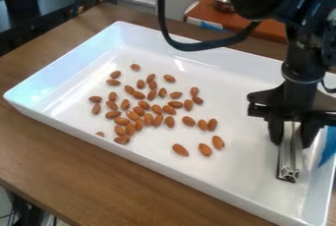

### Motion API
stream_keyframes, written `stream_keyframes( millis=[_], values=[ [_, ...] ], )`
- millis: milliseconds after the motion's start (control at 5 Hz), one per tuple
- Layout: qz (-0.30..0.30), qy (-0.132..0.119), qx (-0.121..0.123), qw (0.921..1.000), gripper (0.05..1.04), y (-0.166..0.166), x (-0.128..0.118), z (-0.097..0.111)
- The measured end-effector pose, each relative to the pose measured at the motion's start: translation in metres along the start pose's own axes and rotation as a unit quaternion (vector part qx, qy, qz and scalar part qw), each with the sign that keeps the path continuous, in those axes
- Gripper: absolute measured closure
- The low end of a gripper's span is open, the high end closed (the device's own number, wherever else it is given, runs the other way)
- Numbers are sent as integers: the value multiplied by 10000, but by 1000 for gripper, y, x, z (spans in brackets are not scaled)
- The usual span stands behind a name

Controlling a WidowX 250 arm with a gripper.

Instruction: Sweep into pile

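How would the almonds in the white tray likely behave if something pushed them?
The almonds would probably slide readily, since the tray looks smooth. Their rounded, pointed-oval shape suggests they may pivot or rock rather than roll straight. Lying mostly in one loose layer, they would likely nudge neighbours along and could scatter a little.

Arm [302, 55]: upper right, forearm vertical | gripper [291, 141]: right side, pointing down | jaws: parted, clamping

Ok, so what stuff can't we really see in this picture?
In the camera view:
- tray: far right corner, cut off by the right edge
- metal bar: upper end, hidden by the end effector
- arm: top, cut off by the top edge
- bowl: partly behind the arm
- blue thing: cut off by the right edge
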State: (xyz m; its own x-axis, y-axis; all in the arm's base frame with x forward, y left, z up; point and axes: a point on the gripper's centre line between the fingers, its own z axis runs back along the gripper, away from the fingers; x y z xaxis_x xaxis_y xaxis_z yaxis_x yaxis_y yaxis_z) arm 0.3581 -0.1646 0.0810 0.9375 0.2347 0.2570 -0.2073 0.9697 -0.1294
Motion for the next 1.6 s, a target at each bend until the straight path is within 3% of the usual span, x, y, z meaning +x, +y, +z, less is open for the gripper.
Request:
stream_keyframes(
  millis=[200,400,600,1000,1200,1600],
  values=[
    [-114,46,-32,9999,700,7,0,-1],
    [-539,400,28,9977,701,25,-1,1],
    [-621,581,173,9962,701,56,1,5],
    [-675,468,240,9963,701,99,2,9],
    [-778,387,361,9956,701,116,2,11],
    [-892,458,741,9922,701,179,8,15]
  ],
)
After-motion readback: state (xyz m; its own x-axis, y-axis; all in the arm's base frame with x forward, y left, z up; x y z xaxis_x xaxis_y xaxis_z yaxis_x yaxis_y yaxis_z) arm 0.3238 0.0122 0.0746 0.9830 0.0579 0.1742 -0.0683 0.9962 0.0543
